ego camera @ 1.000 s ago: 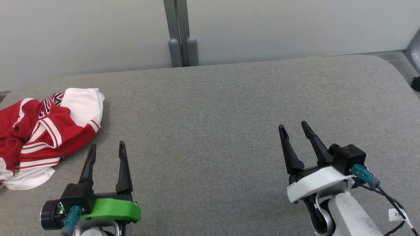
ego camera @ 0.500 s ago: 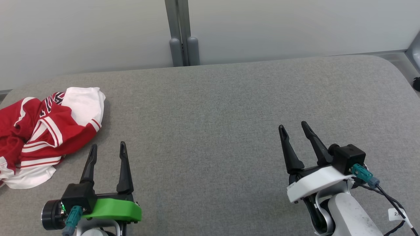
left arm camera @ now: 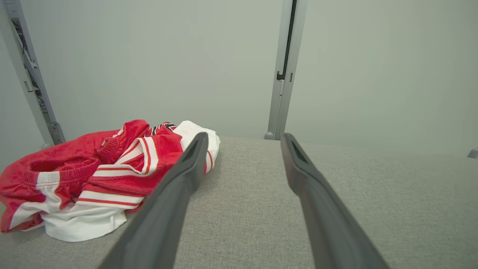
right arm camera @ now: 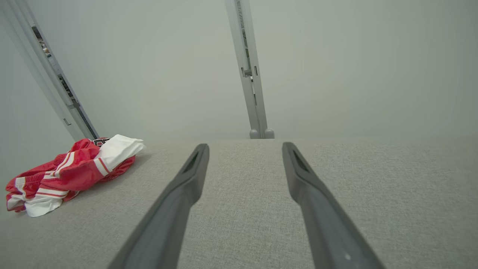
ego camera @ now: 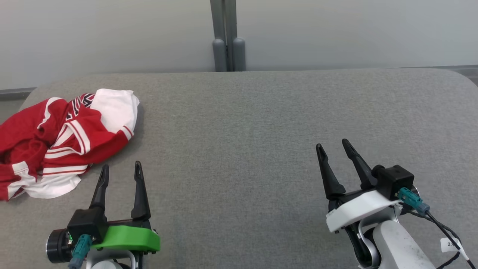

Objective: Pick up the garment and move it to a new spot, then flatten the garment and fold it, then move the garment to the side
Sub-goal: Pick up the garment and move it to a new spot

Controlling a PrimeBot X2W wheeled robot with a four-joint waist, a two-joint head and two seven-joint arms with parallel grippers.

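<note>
At the left edge of the head view, mid-height: garment [ego camera: 63,142], red with white bands and stripes, crumpled in a heap on the grey cloth-covered table [ego camera: 239,130], partly cut off by the frame edge. Just below it, lower left: left gripper [ego camera: 121,165] on a green mount [ego camera: 127,239], two dark fingers pointing up the frame, spread apart with nothing between them, tips just short of the garment's lower edge, not touching. Lower right: right gripper [ego camera: 332,144] on a white mount [ego camera: 354,209], fingers likewise parted and empty, leaning a little leftward, well apart from the garment, over bare grey cloth. Top centre, beyond the table's far edge: grey post [ego camera: 227,35] against pale wall panels. In the left wrist view, left half of the frame: the garment [left arm camera: 93,175], heaped, white cloth at its right end and along its lower edge. Rising from the bottom edge: left gripper [left arm camera: 243,135], fingers wide apart, holding nothing; left finger's tip overlapping the garment's right end in the picture — contact impossible to tell from here. Post [left arm camera: 285,67] at upper centre. In the right wrist view, far left at mid-height: the garment [right arm camera: 71,172], small, well away from the right gripper [right arm camera: 244,145] — fingers spread at centre bottom, grey cloth between them, nothing held. Post [right arm camera: 250,74] at top centre.
</note>
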